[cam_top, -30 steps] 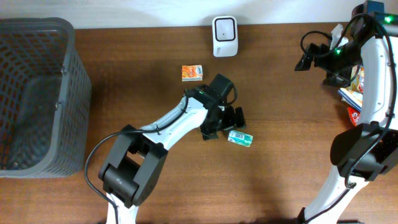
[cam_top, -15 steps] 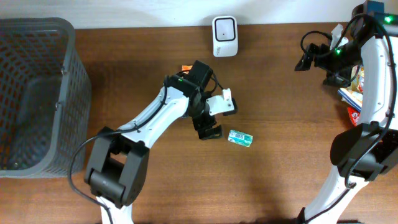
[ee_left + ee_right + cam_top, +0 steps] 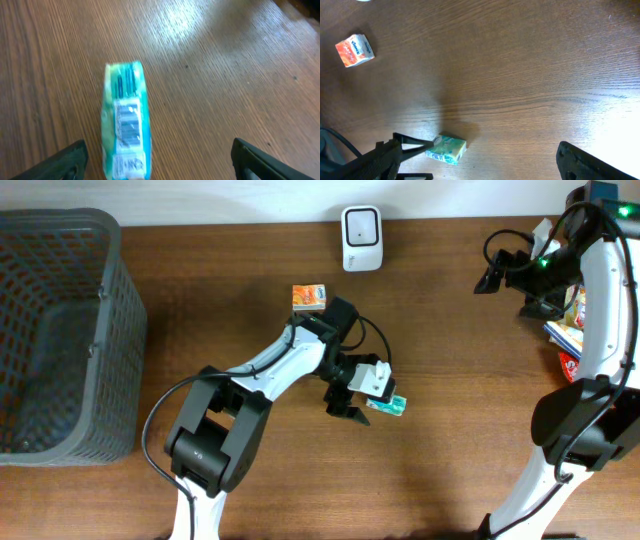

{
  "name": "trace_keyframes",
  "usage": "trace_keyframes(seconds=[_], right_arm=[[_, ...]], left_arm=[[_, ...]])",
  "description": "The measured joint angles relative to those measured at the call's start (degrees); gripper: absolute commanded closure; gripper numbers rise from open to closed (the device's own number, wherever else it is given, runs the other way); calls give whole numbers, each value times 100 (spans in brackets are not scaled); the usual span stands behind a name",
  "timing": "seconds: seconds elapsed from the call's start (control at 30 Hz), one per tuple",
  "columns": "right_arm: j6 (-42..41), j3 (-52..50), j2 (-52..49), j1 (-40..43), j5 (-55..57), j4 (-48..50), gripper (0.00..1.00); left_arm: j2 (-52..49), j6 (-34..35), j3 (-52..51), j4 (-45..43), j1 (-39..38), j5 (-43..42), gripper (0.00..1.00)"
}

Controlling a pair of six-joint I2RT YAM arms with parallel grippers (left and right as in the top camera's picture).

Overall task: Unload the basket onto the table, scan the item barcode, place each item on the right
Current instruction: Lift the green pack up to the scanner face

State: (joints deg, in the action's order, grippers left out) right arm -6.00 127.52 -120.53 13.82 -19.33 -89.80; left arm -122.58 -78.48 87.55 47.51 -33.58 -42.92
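Mock shop checkout in a robotics lab: a wooden table [image 3: 460, 440] bearing a white barcode scanner [image 3: 361, 238], a grey mesh basket [image 3: 125, 330], an orange carton [image 3: 309, 297] and a teal packet [image 3: 395, 407], with a left robot arm [image 3: 285, 365] and a right robot arm [image 3: 605, 300] over it.

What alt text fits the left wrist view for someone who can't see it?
A teal packet lies on the wooden table, its white barcode label facing up, untouched between the open fingers of the left gripper.

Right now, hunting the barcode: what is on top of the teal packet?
A blurred white barcode-like label shows on the teal packet; nothing rests on it. Its underside, against the table, is hidden.
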Motion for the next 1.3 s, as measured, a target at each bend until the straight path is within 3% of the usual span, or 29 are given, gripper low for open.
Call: trace_keyframes(seconds=[0.17, 0.23, 0.37, 0.43, 0.47, 0.6, 0.8, 1.0, 1.1, 1.3], right_arm=[[-4, 0, 0, 0, 0, 2, 2], [0, 0, 0, 0, 0, 0, 2], [0, 0, 0, 0, 0, 0, 2], [2, 0, 0, 0, 0, 0, 2], [-2, 0, 0, 0, 0, 0, 2], [-2, 0, 0, 0, 0, 2, 2], [0, 0, 0, 0, 2, 0, 2], [2, 0, 0, 0, 0, 2, 2], [-2, 0, 0, 0, 0, 0, 2], [-2, 0, 0, 0, 2, 0, 2]], left_arm=[[-42, -90, 2, -96, -116, 2, 46], [-164, -120, 2, -127, -142, 2, 64], [-273, -129, 2, -197, -151, 4, 77], [-273, -11, 0, -297, -151, 2, 98], [-273, 155, 0, -439, -151, 0, 100], [-280, 2109, 140, -1202, -94, 4, 100], [-289, 4833, 1141, -1285, 249, 0, 100], [-289, 8780, 1908, -1298, 942, 0, 100], [-291, 9997, 1908, -1261, 1276, 0, 100], [-291, 11427, 1908, -1073, 1698, -85, 100]])
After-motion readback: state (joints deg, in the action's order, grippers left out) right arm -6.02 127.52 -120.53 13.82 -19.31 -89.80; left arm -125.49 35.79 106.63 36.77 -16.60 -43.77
